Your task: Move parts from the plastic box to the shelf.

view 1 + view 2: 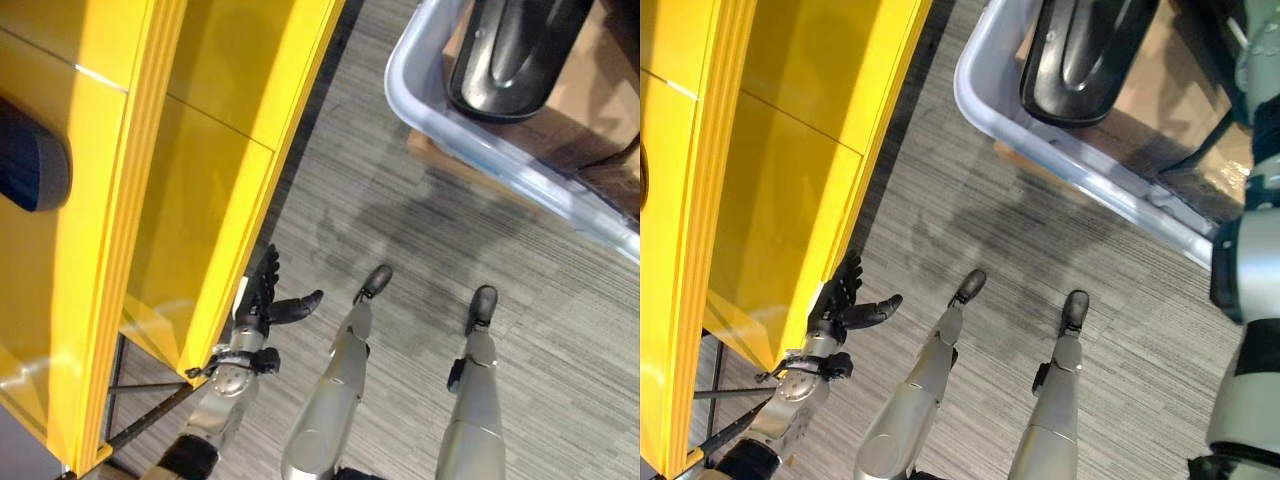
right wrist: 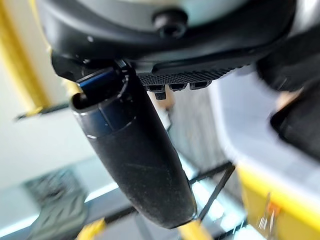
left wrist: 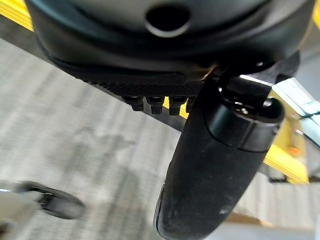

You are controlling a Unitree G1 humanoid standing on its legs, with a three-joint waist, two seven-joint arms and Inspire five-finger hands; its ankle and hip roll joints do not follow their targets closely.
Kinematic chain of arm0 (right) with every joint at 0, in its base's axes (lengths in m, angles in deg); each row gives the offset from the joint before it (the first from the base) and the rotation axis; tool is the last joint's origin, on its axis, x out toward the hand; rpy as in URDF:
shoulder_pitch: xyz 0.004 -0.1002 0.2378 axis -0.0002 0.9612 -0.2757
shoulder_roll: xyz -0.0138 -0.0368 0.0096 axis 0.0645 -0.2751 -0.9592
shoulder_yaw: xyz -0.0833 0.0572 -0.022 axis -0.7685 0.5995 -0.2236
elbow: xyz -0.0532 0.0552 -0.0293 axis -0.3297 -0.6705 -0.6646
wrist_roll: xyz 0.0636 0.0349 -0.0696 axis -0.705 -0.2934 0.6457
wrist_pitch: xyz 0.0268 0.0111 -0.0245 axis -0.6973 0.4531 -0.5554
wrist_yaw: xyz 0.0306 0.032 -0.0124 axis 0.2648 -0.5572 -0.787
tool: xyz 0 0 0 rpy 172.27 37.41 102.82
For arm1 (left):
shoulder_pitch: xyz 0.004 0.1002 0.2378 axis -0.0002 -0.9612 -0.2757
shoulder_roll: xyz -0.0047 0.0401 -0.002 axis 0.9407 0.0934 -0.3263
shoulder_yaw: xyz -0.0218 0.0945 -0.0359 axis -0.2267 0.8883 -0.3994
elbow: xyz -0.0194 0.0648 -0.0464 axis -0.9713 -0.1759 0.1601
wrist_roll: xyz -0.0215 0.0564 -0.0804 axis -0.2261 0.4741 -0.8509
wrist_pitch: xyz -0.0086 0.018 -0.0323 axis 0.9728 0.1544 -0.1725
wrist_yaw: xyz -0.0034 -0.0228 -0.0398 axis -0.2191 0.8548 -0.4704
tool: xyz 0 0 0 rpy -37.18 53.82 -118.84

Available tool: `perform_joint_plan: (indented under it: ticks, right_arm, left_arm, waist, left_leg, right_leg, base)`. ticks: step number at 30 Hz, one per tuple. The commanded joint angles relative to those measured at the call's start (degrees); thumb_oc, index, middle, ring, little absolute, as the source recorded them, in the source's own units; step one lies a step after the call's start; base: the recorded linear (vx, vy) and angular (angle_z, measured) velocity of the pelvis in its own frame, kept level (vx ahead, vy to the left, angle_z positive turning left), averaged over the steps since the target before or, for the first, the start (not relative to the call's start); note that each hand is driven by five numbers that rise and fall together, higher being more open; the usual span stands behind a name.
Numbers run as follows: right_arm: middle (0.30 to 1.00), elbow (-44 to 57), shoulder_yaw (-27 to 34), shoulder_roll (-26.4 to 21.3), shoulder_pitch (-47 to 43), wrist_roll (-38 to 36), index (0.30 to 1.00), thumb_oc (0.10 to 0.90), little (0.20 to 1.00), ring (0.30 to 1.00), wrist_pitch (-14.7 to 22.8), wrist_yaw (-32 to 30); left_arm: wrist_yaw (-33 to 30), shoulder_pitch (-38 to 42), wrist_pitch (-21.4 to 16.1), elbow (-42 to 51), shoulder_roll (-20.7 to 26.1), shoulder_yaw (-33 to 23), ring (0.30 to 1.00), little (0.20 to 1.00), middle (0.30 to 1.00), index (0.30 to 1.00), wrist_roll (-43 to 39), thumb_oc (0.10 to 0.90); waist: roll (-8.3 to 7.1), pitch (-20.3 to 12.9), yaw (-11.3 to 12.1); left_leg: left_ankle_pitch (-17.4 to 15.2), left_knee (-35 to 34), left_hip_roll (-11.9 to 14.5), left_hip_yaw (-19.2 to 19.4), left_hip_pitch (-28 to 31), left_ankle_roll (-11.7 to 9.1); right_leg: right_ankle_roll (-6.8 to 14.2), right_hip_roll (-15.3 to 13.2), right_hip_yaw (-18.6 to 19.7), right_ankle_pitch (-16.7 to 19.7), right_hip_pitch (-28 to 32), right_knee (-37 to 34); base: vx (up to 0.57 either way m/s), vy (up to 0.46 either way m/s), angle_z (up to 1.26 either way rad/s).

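A pale translucent plastic box (image 1: 440,120) stands on the floor at the upper right. Inside it lies a large black moulded part (image 1: 505,55), also seen in the right eye view as the black part (image 1: 1080,60). The yellow shelf (image 1: 200,150) fills the left side, and a dark rounded part (image 1: 30,160) rests on it at the far left. My left hand (image 1: 262,300) hangs beside the shelf's lower corner, open, thumb out, holding nothing; its thumb (image 3: 215,165) shows close up. My right hand (image 2: 135,155) is open and holds nothing. Its arm (image 1: 1250,290) comes in at the right edge near the box.
Grey carpet (image 1: 400,230) lies between the shelf and the box. The box sits on a brown cardboard sheet (image 1: 1150,130). Thin black struts (image 1: 150,385) run under the shelf's lower edge.
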Motion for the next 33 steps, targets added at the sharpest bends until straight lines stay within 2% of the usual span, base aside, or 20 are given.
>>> perform_joint_plan:
  ticks: [1, 2, 5, 9, 18, 24, 27, 28, 31, 33]
  right_arm:
    - [1.000, 10.1, -0.7, -1.0, 3.2, 4.5, 1.000, 0.900, 1.000, 1.000, 10.0, -2.5]
    - [1.000, 10.5, -0.4, -1.0, 3.7, 4.7, 1.000, 0.900, 1.000, 1.000, 10.0, -2.8]
    - [1.000, 21.3, 3.3, 1.2, 10.4, 7.5, 1.000, 0.900, 1.000, 1.000, 12.1, -4.5]
    - [1.000, 28.5, 5.7, 3.4, 16.2, 10.1, 1.000, 0.900, 1.000, 1.000, 12.2, -5.2]
    - [1.000, 37.7, 8.9, 6.8, 26.5, 12.7, 1.000, 0.900, 1.000, 1.000, 10.9, -3.9]
    - [1.000, 40.1, 11.5, 8.6, 31.3, 12.5, 1.000, 0.900, 1.000, 1.000, 10.7, -2.9]
    - [1.000, 41.2, 12.0, 8.5, 32.1, 13.1, 1.000, 0.900, 1.000, 1.000, 10.6, -2.9]
    - [1.000, 42.8, 12.6, 7.2, 33.4, 16.6, 1.000, 0.900, 1.000, 1.000, 10.3, -3.2]
    - [1.000, 43.4, 12.7, 6.2, 34.5, 19.7, 1.000, 0.900, 1.000, 1.000, 10.0, -3.5]
    - [1.000, 44.5, 11.3, 1.7, 34.8, 28.7, 1.000, 0.900, 1.000, 1.000, 8.3, -4.4]
  left_arm:
    - [-2.6, -2.2, -3.1, 2.6, 1.4, -1.3, 1.000, 1.000, 1.000, 1.000, 0.9, 0.900]
    - [-2.6, -2.3, -3.1, 2.6, 1.5, -1.3, 1.000, 1.000, 1.000, 1.000, 0.9, 0.900]
    - [-3.4, -2.7, -2.7, 2.3, 0.9, -2.1, 1.000, 1.000, 1.000, 1.000, 1.4, 0.900]
    - [-3.4, -3.5, -2.1, 2.6, 0.9, -2.5, 1.000, 1.000, 1.000, 1.000, 1.6, 0.900]
    - [-2.3, -5.6, -1.0, 3.3, 1.8, -3.9, 1.000, 1.000, 1.000, 1.000, 2.2, 0.900]
    - [-1.2, -6.9, -0.3, 2.9, 2.3, -4.8, 1.000, 1.000, 1.000, 1.000, 2.3, 0.900]
    - [-1.0, -7.1, -0.2, 2.7, 2.4, -5.2, 1.000, 1.000, 1.000, 1.000, 2.3, 0.900]
    - [-0.5, -7.7, -0.2, 2.5, 2.8, -5.8, 1.000, 1.000, 1.000, 1.000, 2.7, 0.900]
    - [0.2, -8.3, -0.4, 2.3, 3.0, -6.2, 1.000, 1.000, 1.000, 1.000, 3.0, 0.900]
    - [0.9, -8.9, -0.6, 2.1, 3.4, -6.6, 1.000, 1.000, 1.000, 1.000, 4.0, 0.900]
  waist:
    - [-3.59, -2.1, -2.0]
    - [-3.68, -2.1, -2.0]
    - [-4.77, -2.0, -3.2]
    - [-5.69, -2.6, -4.2]
    - [-7.36, -5.1, -6.3]
    - [-8.13, -6.9, -7.7]
    - [-8.31, -7.2, -7.9]
    - [-8.51, -8.1, -8.6]
    - [-8.54, -8.5, -9.0]
    - [-8.73, -9.0, -9.7]
  left_leg:
    - [5.6, -8.1, 2.9, -1.2, 5.9, 1.3]
    - [5.6, -8.1, 2.9, -1.2, 6.0, 1.3]
    - [4.9, -7.9, 3.1, -0.3, 7.5, 1.8]
    - [4.4, -7.7, 3.6, 1.3, 9.0, 2.2]
    - [3.6, -7.9, 5.0, 4.3, 12.3, 2.8]
    - [3.0, -8.2, 5.7, 6.1, 14.7, 3.2]
    - [3.0, -8.3, 5.8, 6.4, 15.1, 3.1]
    - [2.9, -8.6, 6.1, 7.0, 15.8, 3.1]
    - [2.9, -8.6, 6.3, 7.3, 16.3, 3.1]
    - [2.8, -8.7, 6.6, 7.7, 16.8, 3.0]
  right_leg:
    - [-2.6, 1.6, 1.1, -5.3, 7.1, 1.0]
    - [-2.6, 1.6, 1.2, -5.3, 7.2, 1.0]
    - [-2.6, 1.8, 1.8, -4.9, 8.9, 0.2]
    - [-2.7, 2.1, 2.6, -4.6, 10.6, -0.5]
    - [-2.7, 3.3, 3.8, -3.5, 12.9, -1.8]
    - [-2.6, 3.9, 4.6, -2.9, 14.3, -2.6]
    - [-2.6, 4.0, 4.7, -2.7, 14.6, -2.9]
    - [-2.4, 4.3, 4.7, -2.5, 15.1, -3.5]
    - [-2.4, 4.5, 4.9, -2.4, 15.2, -3.5]
    - [-2.4, 4.9, 5.2, -2.4, 15.2, -3.2]
  base:
    - [0.00, 0.028, -0.05]
    - [-0.01, 0.024, -0.11]
    - [-0.01, 0.026, -0.28]
    - [-0.01, 0.022, -0.25]
    - [-0.01, 0.013, -0.15]
    - [-0.02, -0.010, -0.12]
    - [-0.02, -0.014, -0.12]
    - [-0.03, -0.027, -0.13]
    - [-0.02, -0.021, -0.09]
    - [-0.03, -0.048, -0.14]
